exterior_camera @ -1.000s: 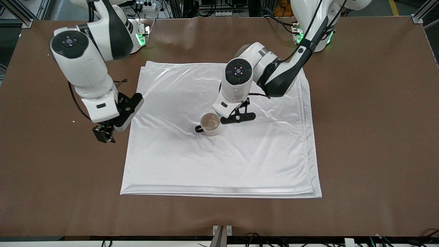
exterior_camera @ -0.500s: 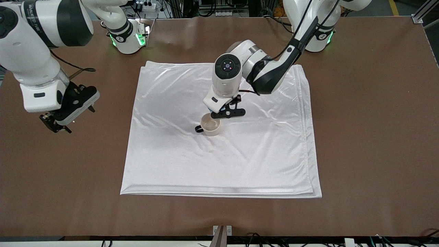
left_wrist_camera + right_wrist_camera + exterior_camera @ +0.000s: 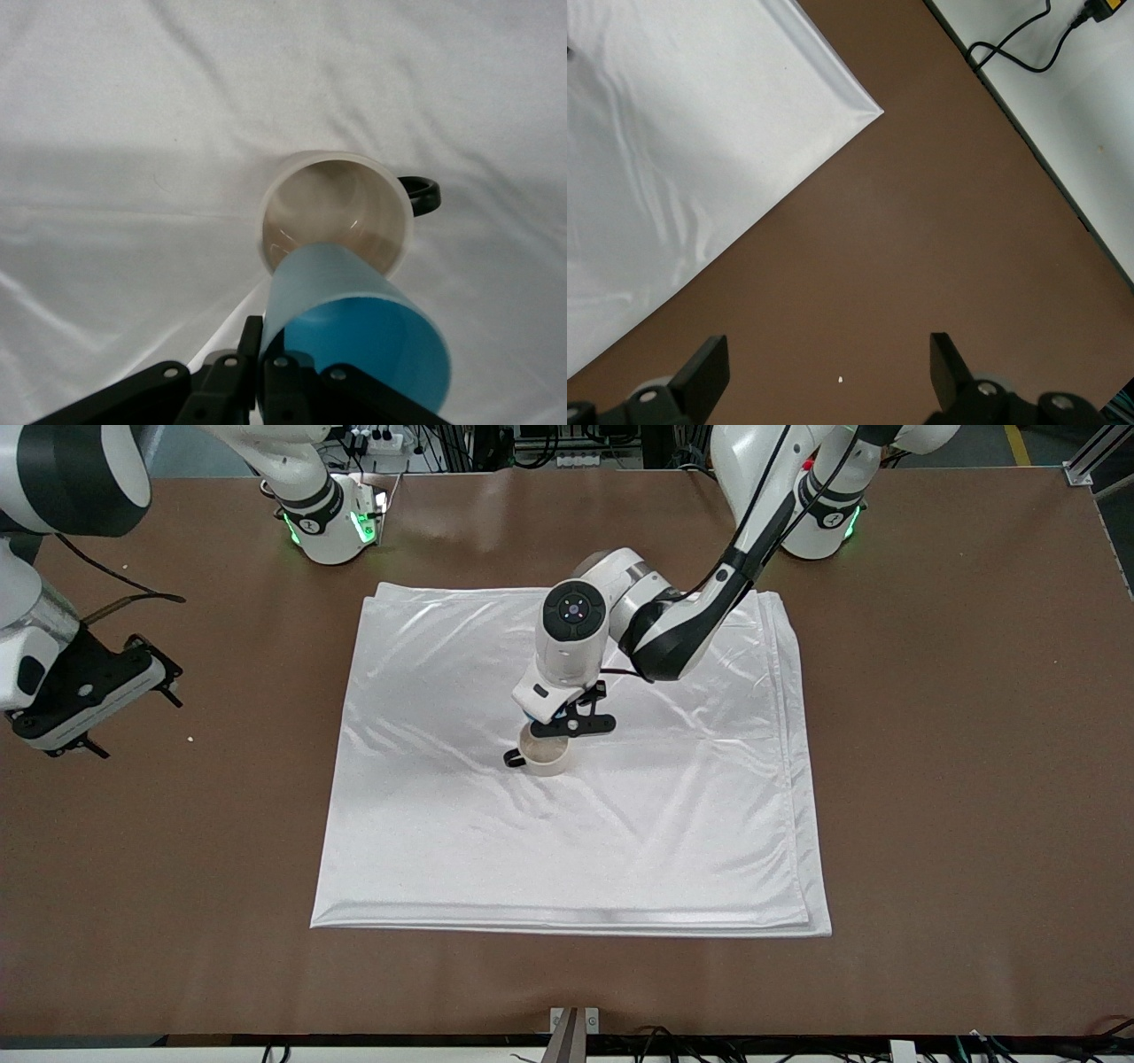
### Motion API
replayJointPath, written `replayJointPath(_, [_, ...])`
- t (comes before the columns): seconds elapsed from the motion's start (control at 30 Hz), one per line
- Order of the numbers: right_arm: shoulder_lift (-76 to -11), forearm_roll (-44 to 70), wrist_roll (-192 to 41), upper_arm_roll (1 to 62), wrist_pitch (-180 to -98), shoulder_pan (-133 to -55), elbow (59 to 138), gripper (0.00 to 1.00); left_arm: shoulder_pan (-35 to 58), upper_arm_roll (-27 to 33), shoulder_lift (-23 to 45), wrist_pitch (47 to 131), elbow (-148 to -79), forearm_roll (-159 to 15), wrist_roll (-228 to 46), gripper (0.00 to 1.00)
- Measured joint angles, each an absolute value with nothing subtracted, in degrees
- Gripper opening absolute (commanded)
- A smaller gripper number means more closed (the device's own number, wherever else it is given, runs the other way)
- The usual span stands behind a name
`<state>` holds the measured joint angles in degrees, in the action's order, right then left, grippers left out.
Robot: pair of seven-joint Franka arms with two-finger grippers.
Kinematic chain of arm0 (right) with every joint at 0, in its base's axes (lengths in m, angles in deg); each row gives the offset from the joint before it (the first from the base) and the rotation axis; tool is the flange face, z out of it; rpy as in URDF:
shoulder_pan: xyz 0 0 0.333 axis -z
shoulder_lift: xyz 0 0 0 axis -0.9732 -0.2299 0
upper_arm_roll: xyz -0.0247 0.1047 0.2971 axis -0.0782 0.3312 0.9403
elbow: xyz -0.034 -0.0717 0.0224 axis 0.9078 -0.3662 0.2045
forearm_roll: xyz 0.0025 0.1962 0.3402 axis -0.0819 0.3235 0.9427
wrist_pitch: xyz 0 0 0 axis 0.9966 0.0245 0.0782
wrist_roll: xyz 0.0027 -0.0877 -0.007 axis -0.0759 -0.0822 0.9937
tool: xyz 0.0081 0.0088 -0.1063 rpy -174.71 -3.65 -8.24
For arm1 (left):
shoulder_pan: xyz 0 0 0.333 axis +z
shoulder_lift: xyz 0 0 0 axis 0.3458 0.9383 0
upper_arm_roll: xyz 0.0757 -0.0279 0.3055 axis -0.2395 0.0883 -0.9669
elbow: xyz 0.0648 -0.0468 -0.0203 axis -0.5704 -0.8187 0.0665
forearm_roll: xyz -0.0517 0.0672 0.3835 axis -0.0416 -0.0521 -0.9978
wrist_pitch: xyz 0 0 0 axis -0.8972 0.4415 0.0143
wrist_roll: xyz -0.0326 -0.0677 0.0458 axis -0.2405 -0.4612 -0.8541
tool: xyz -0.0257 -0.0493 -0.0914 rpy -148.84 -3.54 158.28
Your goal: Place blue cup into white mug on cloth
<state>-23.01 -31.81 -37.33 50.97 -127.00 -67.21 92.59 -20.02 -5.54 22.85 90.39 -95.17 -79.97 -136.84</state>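
Left gripper (image 3: pixel 261 372): fingers clamped on the blue cup (image 3: pixel 354 332) at its rim, tilted over the white mug (image 3: pixel 337 217), mid-cloth (image 3: pixel 576 824).
Handling: you likely hold a light, stiff, slick cup; keep that wall pinch.
Right gripper (image 3: pixel 824 376): fingers apart, waiting over the table's right-arm edge.

High front camera — two wrist close-ups

Brown table (image 3: pixel 930 779) with the cloth (image 3: pixel 443 850) flat on it
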Motion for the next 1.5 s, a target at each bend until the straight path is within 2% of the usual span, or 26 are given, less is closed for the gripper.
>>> replayJointPath(1.5, [-23.01,-28.87,-82.78,52.23,-116.54,-68.17,85.76,1.0,-19.7,-8.54,26.36,95.67,-95.17,-79.97,-136.83,0.0])
